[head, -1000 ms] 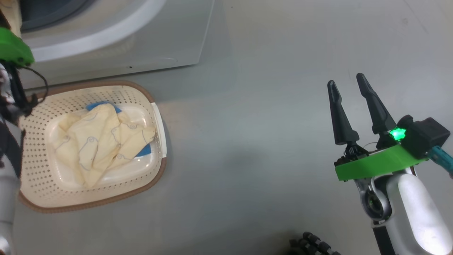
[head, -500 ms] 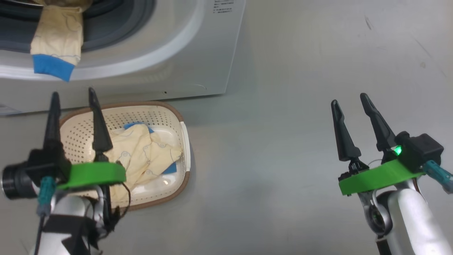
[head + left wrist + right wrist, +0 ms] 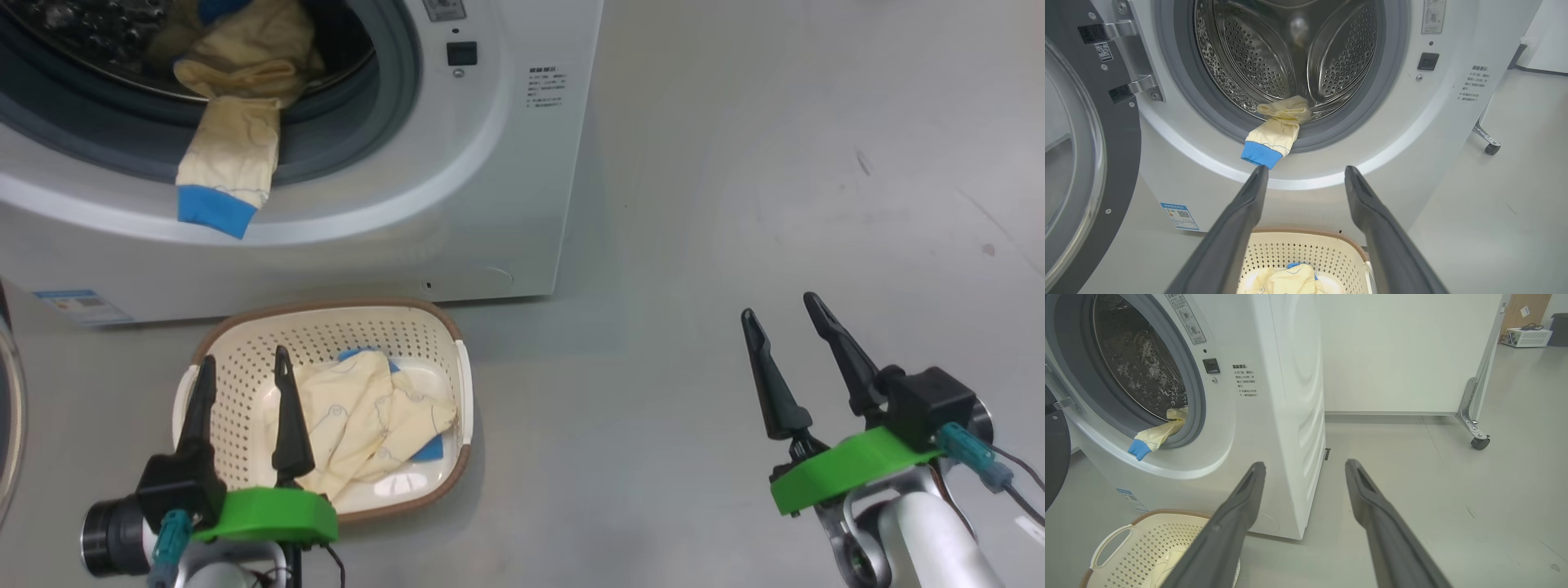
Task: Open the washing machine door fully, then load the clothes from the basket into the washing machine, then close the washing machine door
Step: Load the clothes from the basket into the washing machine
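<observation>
The washing machine (image 3: 490, 204) stands with its door (image 3: 1069, 163) swung wide to the left. One cream-yellow garment with a blue cuff (image 3: 229, 155) lies in the drum mouth and hangs over the grey gasket (image 3: 1274, 134). More clothes (image 3: 367, 420) lie in the basket (image 3: 326, 343) on the floor before the washer. My left gripper (image 3: 242, 367) hovers open and empty above the basket's near left side. Far to the right, my right gripper (image 3: 780, 314) is open and empty over bare floor.
A blue label sticker (image 3: 77, 302) sits low on the washer front. A white panel on a caster wheel (image 3: 1478, 443) stands right of the machine. Grey floor stretches wide to the right of the basket.
The head camera has tilted up, so the drum opening and hanging garment have come into view. My left gripper has come into view over the basket. The right gripper stays open.
</observation>
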Tool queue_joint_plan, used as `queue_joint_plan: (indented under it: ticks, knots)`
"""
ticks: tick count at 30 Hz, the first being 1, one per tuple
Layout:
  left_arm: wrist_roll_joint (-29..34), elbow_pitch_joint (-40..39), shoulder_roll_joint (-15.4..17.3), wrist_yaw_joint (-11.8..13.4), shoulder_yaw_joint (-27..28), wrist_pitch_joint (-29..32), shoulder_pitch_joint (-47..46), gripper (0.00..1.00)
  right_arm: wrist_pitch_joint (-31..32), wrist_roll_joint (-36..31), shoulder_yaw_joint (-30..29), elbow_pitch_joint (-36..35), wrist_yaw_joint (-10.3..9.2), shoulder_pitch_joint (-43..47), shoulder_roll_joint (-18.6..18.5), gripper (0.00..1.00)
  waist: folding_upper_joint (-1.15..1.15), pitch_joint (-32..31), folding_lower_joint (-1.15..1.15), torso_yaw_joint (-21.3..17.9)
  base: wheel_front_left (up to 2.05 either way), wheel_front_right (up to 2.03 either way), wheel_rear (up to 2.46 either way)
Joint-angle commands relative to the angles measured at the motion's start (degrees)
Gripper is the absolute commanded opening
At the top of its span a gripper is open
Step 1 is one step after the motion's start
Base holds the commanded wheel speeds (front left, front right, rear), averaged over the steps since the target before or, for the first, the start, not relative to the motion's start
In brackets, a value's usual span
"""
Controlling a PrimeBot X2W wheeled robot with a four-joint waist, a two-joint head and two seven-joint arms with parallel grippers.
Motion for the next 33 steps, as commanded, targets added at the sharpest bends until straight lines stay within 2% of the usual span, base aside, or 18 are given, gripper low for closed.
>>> queue_joint_plan:
  ticks: [1, 16, 33]
  knots:
    - [-0.3, -1.32, 0.52, 2.36, 1.84, -0.35, -0.37, 1.0, -0.24, -0.58, 1.03, -1.5, 0.09, 0.04, -0.48, 1.0, -0.01, -1.76, 0.01, 0.96, 0.0, 0.0, 0.0]
    - [-1.47, -0.35, 0.38, 2.42, 1.38, -0.35, 3.2, 1.0, 1.93, -0.54, 1.09, -2.88, 0.09, 4.1, -0.48, 1.0, -0.01, -6.77, 0.01, 1.64, 0.0, 0.0, 0.0]
    - [-2.56, 2.02, 0.51, 1.86, 0.91, 0.74, 0.82, 1.0, 2.24, 0.09, 1.68, -3.52, 0.09, 3.97, -0.48, 1.0, -0.01, -5.53, 0.01, 0.72, 0.0, 0.0, 0.0]
